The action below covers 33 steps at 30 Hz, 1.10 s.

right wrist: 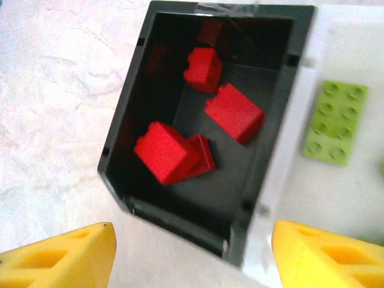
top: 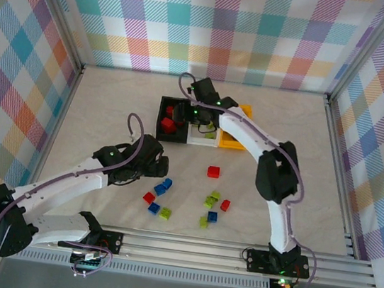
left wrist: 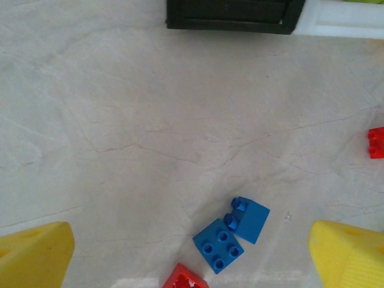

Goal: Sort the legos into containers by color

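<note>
The right claw (right wrist: pixel 192 258) hangs spread apart and empty; just ahead of it the black bin (right wrist: pixel 123 138) holds red legos (right wrist: pixel 168 153). The left claw (left wrist: pixel 192 258) is wide apart and empty, with two blue legos (left wrist: pixel 219 245) between its fingers on the counter (left wrist: pixel 120 120).

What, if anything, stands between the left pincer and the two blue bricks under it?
Nothing visible does. The open left pincer hangs over the blue bricks, which lie between its fingers; a red brick sits beside them.
</note>
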Available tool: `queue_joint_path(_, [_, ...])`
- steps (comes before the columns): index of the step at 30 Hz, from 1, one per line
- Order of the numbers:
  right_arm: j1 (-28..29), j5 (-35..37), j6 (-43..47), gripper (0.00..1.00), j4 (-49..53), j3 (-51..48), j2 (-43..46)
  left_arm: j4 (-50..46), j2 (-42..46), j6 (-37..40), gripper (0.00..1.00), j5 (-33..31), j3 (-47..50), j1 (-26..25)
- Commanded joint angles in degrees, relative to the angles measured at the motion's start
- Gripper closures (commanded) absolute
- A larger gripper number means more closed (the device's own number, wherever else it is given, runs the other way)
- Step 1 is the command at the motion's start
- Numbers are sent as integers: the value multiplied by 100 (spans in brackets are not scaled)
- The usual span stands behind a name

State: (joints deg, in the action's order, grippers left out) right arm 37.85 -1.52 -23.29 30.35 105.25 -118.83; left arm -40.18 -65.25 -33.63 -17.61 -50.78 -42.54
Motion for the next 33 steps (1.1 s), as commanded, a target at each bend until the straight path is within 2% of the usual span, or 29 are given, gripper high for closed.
queue_joint_path(1, [-90, 201, -147, 30, -583, -981, 1068, 392, -283, 237, 0, 377, -279, 43])
queue_joint_path(9, [-708, 454, -623, 25, -922, -4037, 3408, 1099, -1981, 392, 0, 952, -1228, -391])
queue_joint_path(14, [-1054, 602, -620, 22, -642, -5203, 4620, 1191, -3318, 488, 1, 1234, -2137, -800])
queue_joint_path(19, [-1254, 610, -693, 22, -483, -5845, 5429, 1229, -4394, 546, 8, 1439, -2867, -944])
queue_joint_path(24, [-1452, 568, -659, 21, -401, -6091, 5842, 847, -5158, 716, 9, 1297, -3582, -1104])
queue_joint_path(33, [-1551, 471, -614, 21, -494, -6207, 6022, 529, -5697, 717, 28, 977, -3909, -1116])
